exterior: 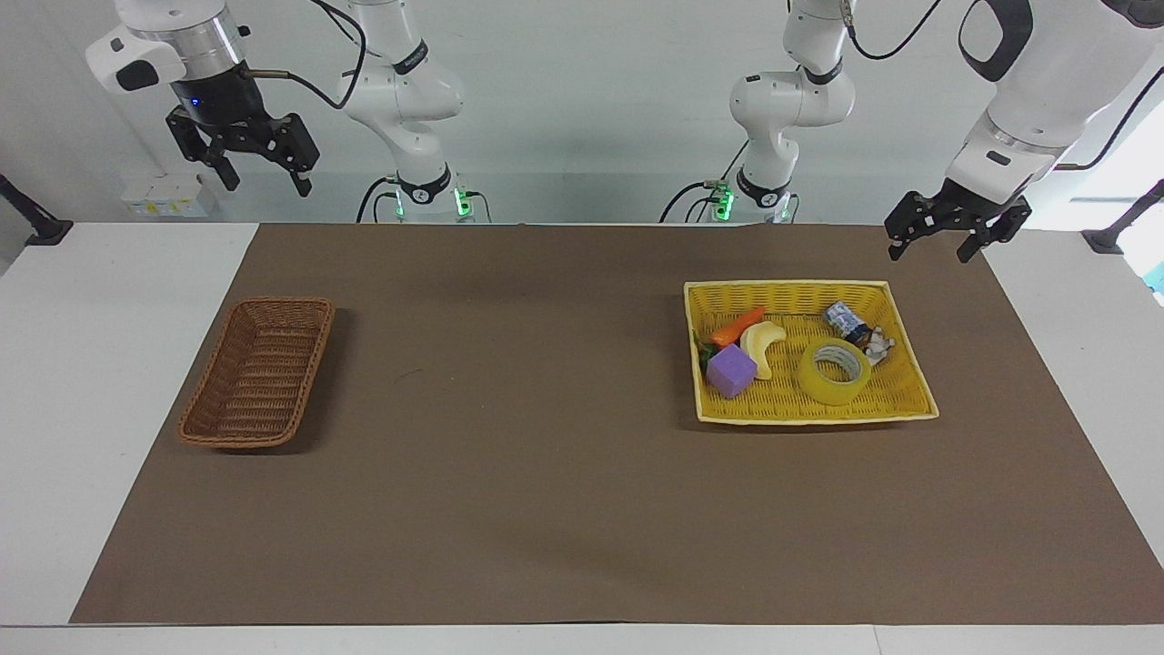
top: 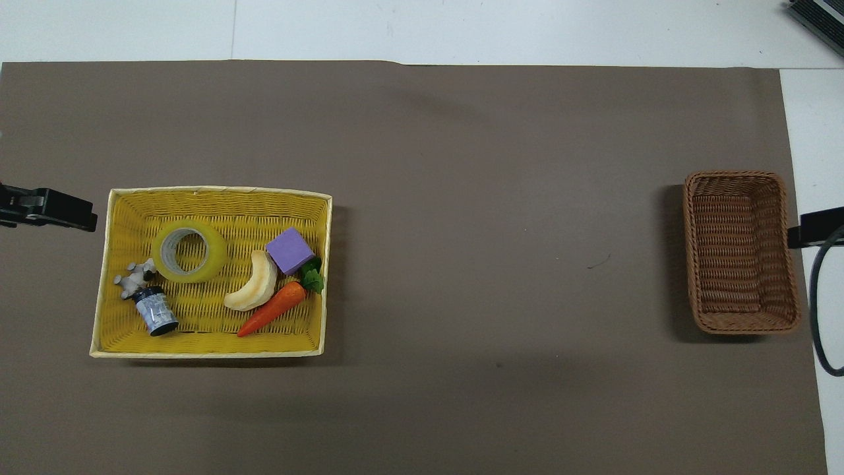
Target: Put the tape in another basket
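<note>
Both claws hang spread apart, the left claw [exterior: 946, 244] well apart from the tape [exterior: 835, 371], the right claw [exterior: 255, 173] waiting.

You've got a yellow basket [exterior: 809, 414] on the brown mat [exterior: 546, 473] with a purple cube [exterior: 731, 370], banana [exterior: 762, 342], carrot [exterior: 738, 327] and small jar [exterior: 844, 319] inside.

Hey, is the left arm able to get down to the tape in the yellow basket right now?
Probably yes. The left gripper is open and raised by the yellow basket at its own end, and the tape lies flat with nothing over it; only a small grey figure sits close beside it.
</note>
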Controlling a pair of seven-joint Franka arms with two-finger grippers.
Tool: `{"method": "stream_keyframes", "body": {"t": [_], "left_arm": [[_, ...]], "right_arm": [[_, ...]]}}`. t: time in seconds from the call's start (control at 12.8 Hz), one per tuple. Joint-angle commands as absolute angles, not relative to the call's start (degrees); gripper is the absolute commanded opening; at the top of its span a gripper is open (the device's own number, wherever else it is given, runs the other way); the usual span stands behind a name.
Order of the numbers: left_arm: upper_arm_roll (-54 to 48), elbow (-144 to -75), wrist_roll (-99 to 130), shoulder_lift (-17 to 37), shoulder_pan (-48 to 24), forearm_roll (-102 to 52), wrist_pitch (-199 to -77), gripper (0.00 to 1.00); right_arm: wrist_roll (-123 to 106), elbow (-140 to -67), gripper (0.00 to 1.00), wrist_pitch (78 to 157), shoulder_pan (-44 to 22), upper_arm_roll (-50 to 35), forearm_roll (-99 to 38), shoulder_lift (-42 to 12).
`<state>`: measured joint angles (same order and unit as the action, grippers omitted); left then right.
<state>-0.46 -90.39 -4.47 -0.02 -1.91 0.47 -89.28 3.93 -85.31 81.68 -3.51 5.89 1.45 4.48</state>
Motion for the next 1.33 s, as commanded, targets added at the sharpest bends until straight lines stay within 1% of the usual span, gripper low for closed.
{"method": "stream_keyframes", "body": {"t": [0.0,1.25], "left_arm": [[-0.5,-91.1,-4.7,-0.6,-1.6,0.5,-90.2,1.0],[-0.5,-92.5,-4.7,-1.2,-1.6,0.5,-90.1,1.0]], "right_arm": [[3.7,-84.2,1.0,81.3,-3.2,5.9,0.4,3.9],[3.7,-84.2,1.0,81.3,-3.2,5.9,0.4,3.9]]}}
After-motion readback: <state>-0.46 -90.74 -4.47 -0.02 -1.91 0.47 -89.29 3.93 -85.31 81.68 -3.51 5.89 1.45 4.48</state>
